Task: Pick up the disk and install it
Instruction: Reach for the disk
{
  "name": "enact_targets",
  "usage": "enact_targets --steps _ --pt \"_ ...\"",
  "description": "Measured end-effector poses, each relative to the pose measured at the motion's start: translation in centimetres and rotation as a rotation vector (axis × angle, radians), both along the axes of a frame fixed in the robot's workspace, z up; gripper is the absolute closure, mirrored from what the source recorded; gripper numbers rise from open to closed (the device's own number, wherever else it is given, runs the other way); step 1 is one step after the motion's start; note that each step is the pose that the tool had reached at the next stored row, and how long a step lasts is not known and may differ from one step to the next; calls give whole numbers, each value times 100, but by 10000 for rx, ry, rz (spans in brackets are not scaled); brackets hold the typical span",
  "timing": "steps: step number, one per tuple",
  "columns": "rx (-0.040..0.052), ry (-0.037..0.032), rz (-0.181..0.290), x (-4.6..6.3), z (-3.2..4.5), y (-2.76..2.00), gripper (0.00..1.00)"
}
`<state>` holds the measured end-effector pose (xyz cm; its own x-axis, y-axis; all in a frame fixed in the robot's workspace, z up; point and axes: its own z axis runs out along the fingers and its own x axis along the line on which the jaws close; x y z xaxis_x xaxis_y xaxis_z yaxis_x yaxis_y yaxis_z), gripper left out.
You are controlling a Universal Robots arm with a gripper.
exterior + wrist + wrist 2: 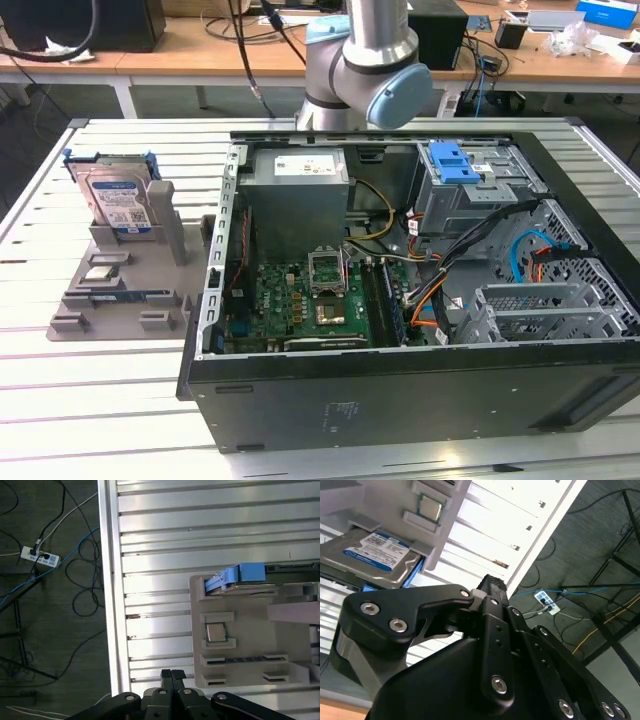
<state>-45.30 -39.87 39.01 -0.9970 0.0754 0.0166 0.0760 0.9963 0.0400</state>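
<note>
The disk (118, 200) stands on edge in a slot of the grey holder (130, 290) on the slatted table, at the exterior view's left. It is silver with a blue-and-white label and a blue carrier frame. In the second wrist view the disk (377, 555) shows its label face. In the first wrist view the disk (237, 577) appears edge-on. My gripper (172, 674) hangs well above the table near its edge, apart from the holder. Its black fingertips are pressed together with nothing between them, as on the gripper (492, 584) in the second wrist view.
An open computer case (400, 390) fills the table's middle and right, with a grey power supply box (298, 195) and a blue bracket (450, 160) on its drive cage. A processor chip (215, 632) lies in the holder. Cables and a power strip (40, 556) lie on the floor.
</note>
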Motion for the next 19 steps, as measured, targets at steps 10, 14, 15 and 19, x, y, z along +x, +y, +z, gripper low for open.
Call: enact_targets --steps 10,14,15,19 --pt "0 210 2 613 -17 4 89" --pt "0 256 1 765 -22 6 89" --pt "0 265 2 801 -24 6 89" --pt "1 270 0 819 -29 7 89"
